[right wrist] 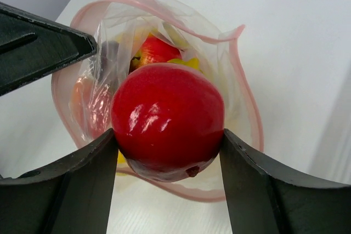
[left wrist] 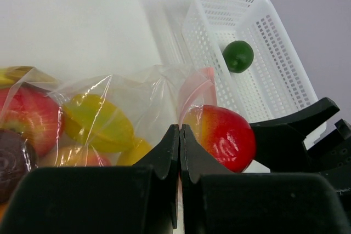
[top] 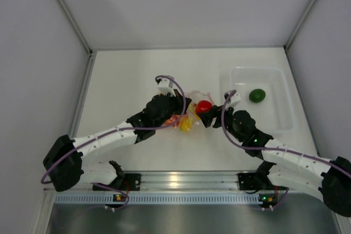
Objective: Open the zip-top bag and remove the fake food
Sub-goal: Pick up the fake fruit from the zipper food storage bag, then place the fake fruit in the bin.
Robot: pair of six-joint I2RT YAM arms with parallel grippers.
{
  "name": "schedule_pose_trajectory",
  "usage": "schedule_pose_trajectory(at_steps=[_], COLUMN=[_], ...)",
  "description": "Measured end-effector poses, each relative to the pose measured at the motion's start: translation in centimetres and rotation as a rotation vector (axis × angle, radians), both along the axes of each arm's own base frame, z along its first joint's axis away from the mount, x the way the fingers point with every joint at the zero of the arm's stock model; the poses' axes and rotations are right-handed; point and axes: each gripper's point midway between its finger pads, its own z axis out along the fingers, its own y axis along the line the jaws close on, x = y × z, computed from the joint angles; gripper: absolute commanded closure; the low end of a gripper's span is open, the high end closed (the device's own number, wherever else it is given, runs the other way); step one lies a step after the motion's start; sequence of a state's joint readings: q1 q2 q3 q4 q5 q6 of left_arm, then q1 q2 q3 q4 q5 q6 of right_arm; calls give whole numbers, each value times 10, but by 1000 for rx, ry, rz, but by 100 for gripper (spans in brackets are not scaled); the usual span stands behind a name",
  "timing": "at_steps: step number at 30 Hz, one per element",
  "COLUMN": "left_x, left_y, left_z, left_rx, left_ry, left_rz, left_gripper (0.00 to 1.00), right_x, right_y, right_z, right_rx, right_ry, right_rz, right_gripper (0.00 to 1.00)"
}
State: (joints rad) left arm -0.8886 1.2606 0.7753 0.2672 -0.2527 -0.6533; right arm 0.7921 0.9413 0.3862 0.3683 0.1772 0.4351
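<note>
A white table [top: 126,80] stands between plain grey walls [top: 33,53]. Both arms reach to the middle of it and meet there.

The zip-top bag [top: 193,96] is held up over the centre of the table with its mouth open. In the right wrist view, the pink strip makes a wide loop. Most of the fake food [left wrist: 98,121] is inside the bag: a yellow-green piece, a red and yellow piece, and a dark purple piece at the left edge of the left wrist view.

The left gripper [left wrist: 179,135] has its jaws pressed tight together. They pinch the thin film of the bag just beside the zip strip.

The right gripper [right wrist: 167,141] grasps a glossy red fruit [right wrist: 167,116], with one finger on each side of it. The fruit is directly in front of the bag's mouth, and the pictures do not show if it is fully clear of the rim.

A rigid tray [top: 285,113] stands on the right side of the table, near the bag but not touching it. One green lime [top: 257,95] lies alone in it.
</note>
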Motion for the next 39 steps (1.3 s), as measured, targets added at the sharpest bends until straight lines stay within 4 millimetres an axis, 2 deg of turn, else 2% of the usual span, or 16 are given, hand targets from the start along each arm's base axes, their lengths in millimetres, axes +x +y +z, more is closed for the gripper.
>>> schedule_pose_trajectory(at_steps=[7,13,16,20,25,28,31,35,37,38,39], left_x=[9,11,12,11,9,9,8,7,7,7,7], left_y=[14,27,30,33,34,34,34,34,35,36,36], left_z=[-6,-21,-16,-5,2,4,5,4,2,1,0], left_rx=[6,14,2,-23,-39,-46,-55,-57,-51,-49,-46], left_ry=[8,36,29,14,5,6,9,19,26,30,33], left_rz=[59,91,96,94,90,85,80,75,72,70,69], left_gripper=[100,100,100,100,100,100,100,100,100,100,100], right_x=[-10,-9,1,24,54,80,101,129,140,144,148], right_y=[-19,-41,-65,-113,-169,-199,-217,-226,-230,-232,-234], right_z=[5,44,65,76,56,29,4,-10,-18,-23,-29], right_rx=[-42,-27,-26,-63,-156,-216,-280,-329,-339,-342,-348], right_ry=[10,-32,-45,-21,96,217,324,387,413,427,444], right_rz=[-26,-78,-158,-342,-544,-618,-655,-659,-655,-655,-652], right_gripper=[74,75,75,76,73,72,71,56,53,45,43])
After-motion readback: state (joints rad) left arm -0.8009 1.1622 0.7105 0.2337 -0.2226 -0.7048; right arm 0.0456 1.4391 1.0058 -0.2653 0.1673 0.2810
